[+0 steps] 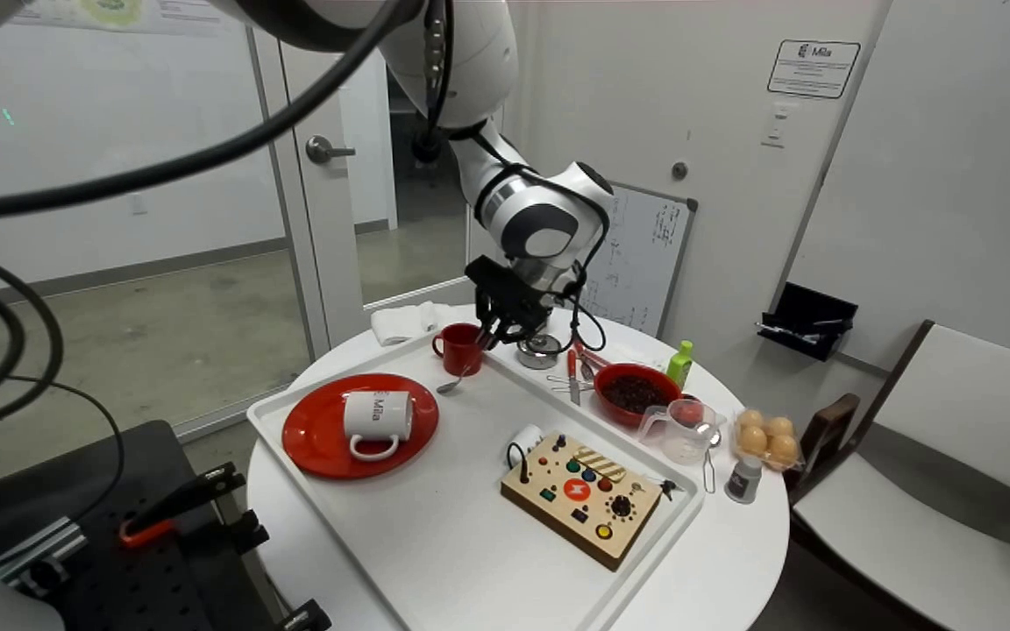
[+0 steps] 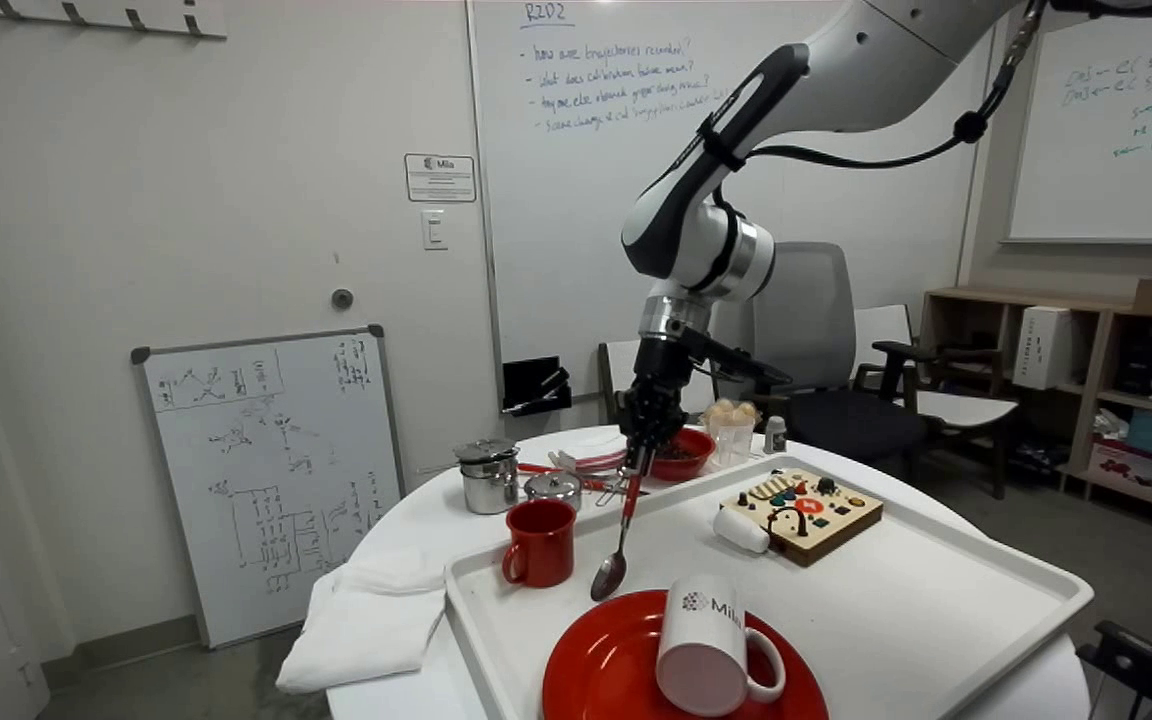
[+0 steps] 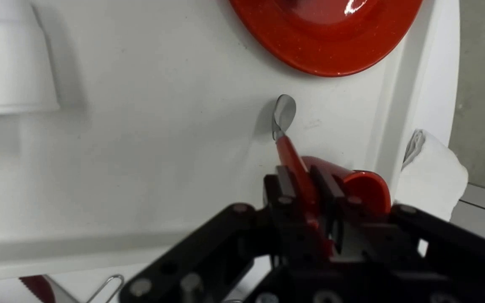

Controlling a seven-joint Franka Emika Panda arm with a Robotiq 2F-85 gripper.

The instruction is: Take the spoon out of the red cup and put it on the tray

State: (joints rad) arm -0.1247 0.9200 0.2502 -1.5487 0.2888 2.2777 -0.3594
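The spoon (image 3: 291, 155) pairs a shiny metal end with a smooth red handle, plastic by its look. The red cup (image 2: 541, 545) and plate (image 3: 326, 52) are glossy — the plate catches a bright highlight — while the tray (image 1: 426, 535) is smooth and closer to matt. The towel (image 2: 366, 625) is soft-looking cloth, the tall pot (image 2: 489, 487) polished metal, the button board (image 1: 558, 510) smooth wood.

Both exterior views share the worktop (image 1: 733, 565), slanting down from beyond different edges; the wrist view looks closely down near one.
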